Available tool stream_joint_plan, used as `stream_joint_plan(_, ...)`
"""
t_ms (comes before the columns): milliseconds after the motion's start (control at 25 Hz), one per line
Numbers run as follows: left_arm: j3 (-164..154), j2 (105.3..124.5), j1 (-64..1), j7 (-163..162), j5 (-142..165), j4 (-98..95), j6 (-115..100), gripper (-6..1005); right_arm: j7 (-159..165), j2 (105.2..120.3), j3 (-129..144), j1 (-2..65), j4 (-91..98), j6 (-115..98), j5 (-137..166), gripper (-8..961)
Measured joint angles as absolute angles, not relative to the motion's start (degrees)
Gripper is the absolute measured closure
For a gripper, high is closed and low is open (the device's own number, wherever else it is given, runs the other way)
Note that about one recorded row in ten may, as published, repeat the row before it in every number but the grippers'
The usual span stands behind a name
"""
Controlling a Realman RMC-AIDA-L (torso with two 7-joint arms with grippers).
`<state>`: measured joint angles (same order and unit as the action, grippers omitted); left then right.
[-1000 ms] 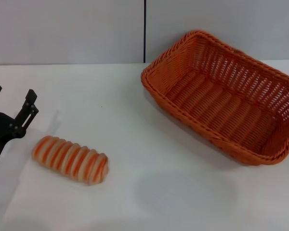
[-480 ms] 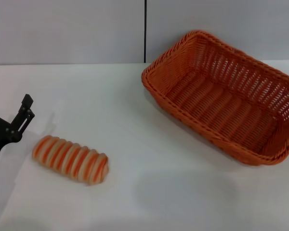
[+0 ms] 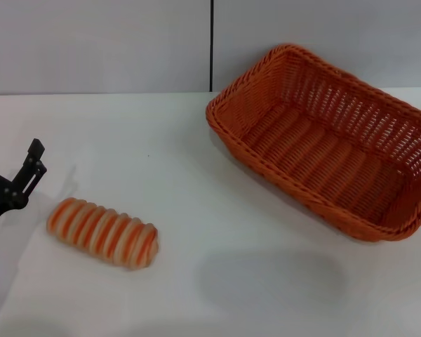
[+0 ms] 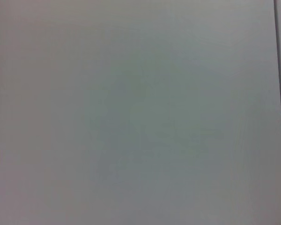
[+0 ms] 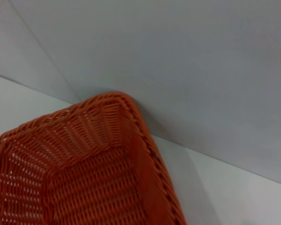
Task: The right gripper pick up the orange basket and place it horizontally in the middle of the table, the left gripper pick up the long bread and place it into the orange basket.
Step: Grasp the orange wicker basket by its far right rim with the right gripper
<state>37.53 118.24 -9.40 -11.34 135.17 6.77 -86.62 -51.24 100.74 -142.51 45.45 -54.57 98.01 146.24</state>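
Basket: the orange basket is sitting on the white worktop in the upper right of the head view, turned at a slant, with its far right end running to the frame edge. It is empty inside.
Bread: the long bread is lying flat on the worktop in the lower left of the frame, well apart from the basket.
Right claw: the right claw is not showing in any view; its wrist camera is looking down on one corner of the basket rim near the wall, so this arm is judged to be off to the right of the basket.
Left claw: the left claw is waiting at the left edge of the frame, just beside the bread and not touching it; one finger is showing, the other is cut by the frame, but the claw is open.
Step in hand: probably the right arm is approaching the basket.
How to do it well: the claw should be taking the braided rim on one long side, then lifting gently and turning the basket level toward the middle.
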Motion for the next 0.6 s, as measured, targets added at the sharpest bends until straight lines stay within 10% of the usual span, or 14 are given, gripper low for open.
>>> stream_joint_plan(600,37.5,118.21,-9.2,-11.4,135.2,6.6,-86.9,175,-57.0,103.34,-140.0,46.6,-43.7,87.7,145.9,300)
